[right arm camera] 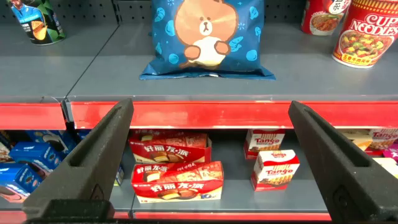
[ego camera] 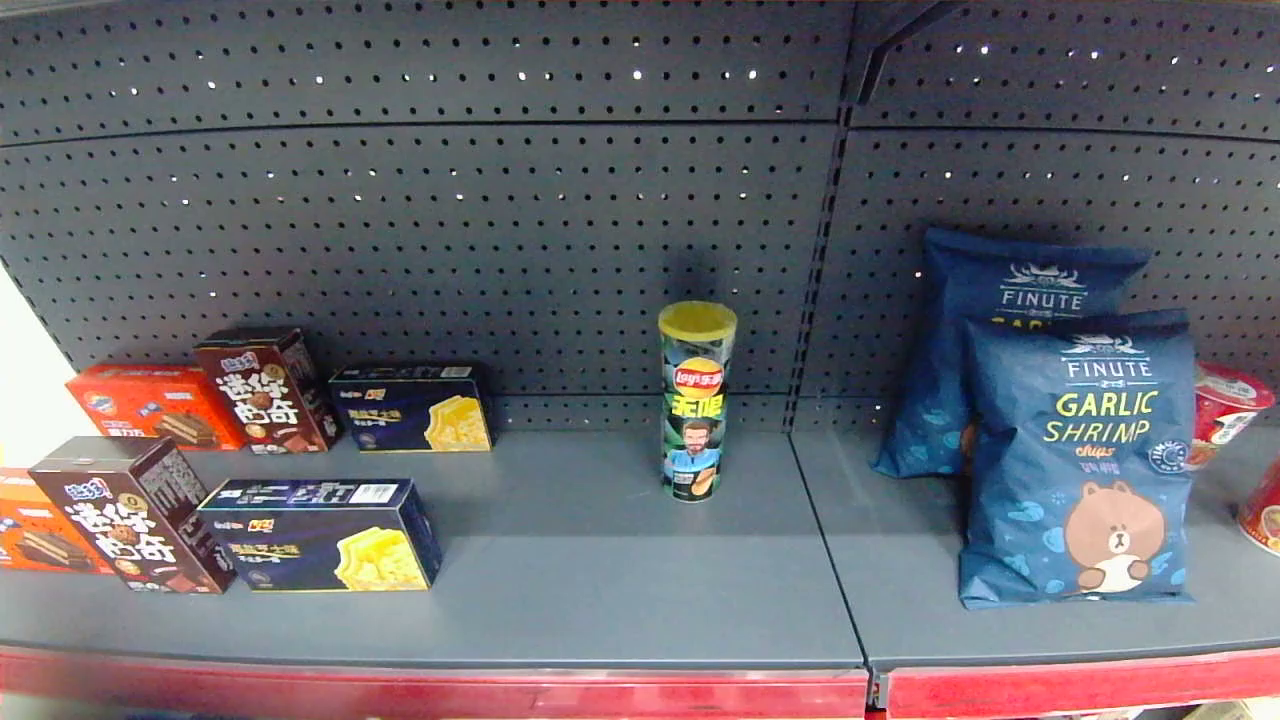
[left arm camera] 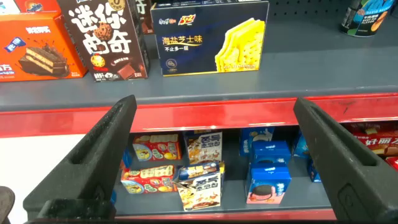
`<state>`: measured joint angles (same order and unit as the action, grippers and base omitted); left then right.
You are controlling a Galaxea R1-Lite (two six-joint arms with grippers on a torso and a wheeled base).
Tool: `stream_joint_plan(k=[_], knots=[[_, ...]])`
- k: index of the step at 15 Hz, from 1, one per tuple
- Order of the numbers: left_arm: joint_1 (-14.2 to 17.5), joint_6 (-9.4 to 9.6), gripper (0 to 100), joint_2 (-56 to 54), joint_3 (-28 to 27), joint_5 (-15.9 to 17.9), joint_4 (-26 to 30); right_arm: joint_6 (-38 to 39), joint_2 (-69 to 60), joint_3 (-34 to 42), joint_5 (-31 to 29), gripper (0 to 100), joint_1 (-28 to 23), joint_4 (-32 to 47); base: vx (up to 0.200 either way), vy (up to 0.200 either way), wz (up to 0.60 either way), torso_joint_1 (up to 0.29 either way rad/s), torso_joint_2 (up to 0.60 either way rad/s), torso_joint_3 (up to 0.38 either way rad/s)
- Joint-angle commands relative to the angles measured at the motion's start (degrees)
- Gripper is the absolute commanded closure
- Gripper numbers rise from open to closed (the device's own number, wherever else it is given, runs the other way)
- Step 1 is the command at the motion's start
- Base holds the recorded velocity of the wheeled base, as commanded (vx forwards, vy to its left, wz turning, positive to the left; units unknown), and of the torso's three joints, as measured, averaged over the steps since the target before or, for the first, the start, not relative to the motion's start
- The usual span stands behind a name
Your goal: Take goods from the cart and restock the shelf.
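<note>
The shelf (ego camera: pixel 600 590) is dark grey with a glossy red front edge, and its back panel (ego camera: pixel 500 220) is the same grey, dotted with rows of small holes. The chip can (ego camera: pixel 696 400) has a yellow lid and a green-and-black body. The front chip bag (ego camera: pixel 1075 460) is deep blue with yellow and white lettering and a brown bear. There is an orange box (ego camera: pixel 150 405), a dark brown box (ego camera: pixel 265 390) and a navy box (ego camera: pixel 320 535) picturing yellow crackers. The noodle cup (ego camera: pixel 1225 400) is red and white. The left hand (left arm camera: pixel 214 102) and right hand (right arm camera: pixel 208 104) are matte black.

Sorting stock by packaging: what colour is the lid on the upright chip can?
Yellow lid on the chip can, clearest in the head view.
</note>
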<state>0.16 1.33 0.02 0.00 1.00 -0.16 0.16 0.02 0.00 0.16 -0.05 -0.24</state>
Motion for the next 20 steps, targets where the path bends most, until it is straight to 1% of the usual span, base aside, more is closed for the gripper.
stream_joint_plan(k=[1, 7, 17, 20], knots=[[0.0, -0.01, 0, 0.0, 0.0, 0.0, 0.0, -0.1, 0.1, 0.0, 0.0, 0, 0.0, 0.0, 0.0, 0.0, 0.0, 0.0, 0.0, 0.0], [0.0, -0.01, 0, 0.0, 0.0, 0.0, 0.0, -0.1, 0.1, 0.0, 0.0, 0, 0.0, 0.0, 0.0, 0.0, 0.0, 0.0, 0.0, 0.0], [0.0, -0.01, 0, 0.0, 0.0, 0.1, 0.1, -0.2, 0.1, 0.0, -0.1, 0, 0.0, 0.0, 0.0, 0.0, 0.6, 0.004, 0.0, 0.001], [-0.1, 0.34, 0, 0.0, 0.0, 0.1, 0.2, -0.2, 0.1, 0.0, -0.1, 0, 0.0, 0.1, 0.0, 0.0, 0.6, 0.002, 0.0, 0.005]])
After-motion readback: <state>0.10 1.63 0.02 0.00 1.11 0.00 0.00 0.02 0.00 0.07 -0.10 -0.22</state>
